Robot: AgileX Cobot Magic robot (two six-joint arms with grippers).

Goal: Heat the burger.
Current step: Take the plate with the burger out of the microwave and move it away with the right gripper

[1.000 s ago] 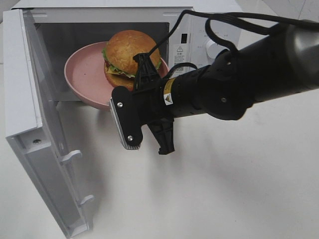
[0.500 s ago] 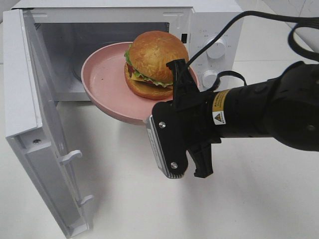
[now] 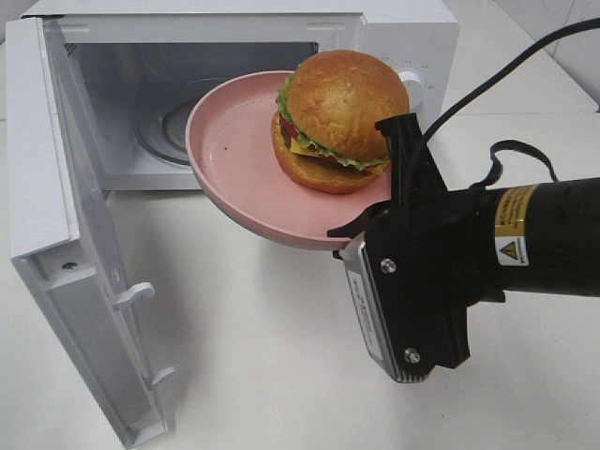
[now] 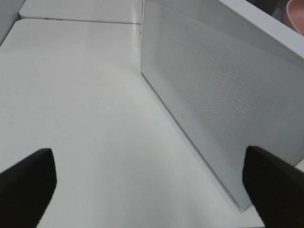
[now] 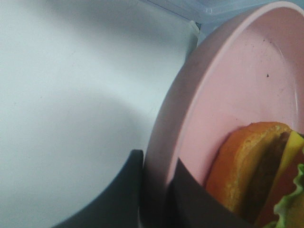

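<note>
The burger point(image 3: 342, 117), a golden bun with lettuce, cheese and patty, sits on a pink plate point(image 3: 234, 159). My right gripper point(image 3: 361, 225) is shut on the plate's near rim and holds it tilted in the air, just outside the open microwave point(image 3: 394, 28). In the right wrist view the two dark fingers point(image 5: 118, 194) pinch the plate rim point(image 5: 166, 133), with the burger point(image 5: 256, 171) close beside them. My left gripper point(image 4: 149, 190) is open and empty, high over the table beside the outer face of the microwave door point(image 4: 213, 95).
The microwave door point(image 3: 84, 281) swings wide open to the left, with two latch hooks on its edge. A glass turntable point(image 3: 169, 131) lies inside the cavity. The right arm's cables loop above the microwave's control knobs. White tabletop point(image 3: 244, 375) lies in front.
The right gripper has drawn the plate and burger out of the microwave mouth, rightward and toward the camera. The left gripper's state is unchanged.
</note>
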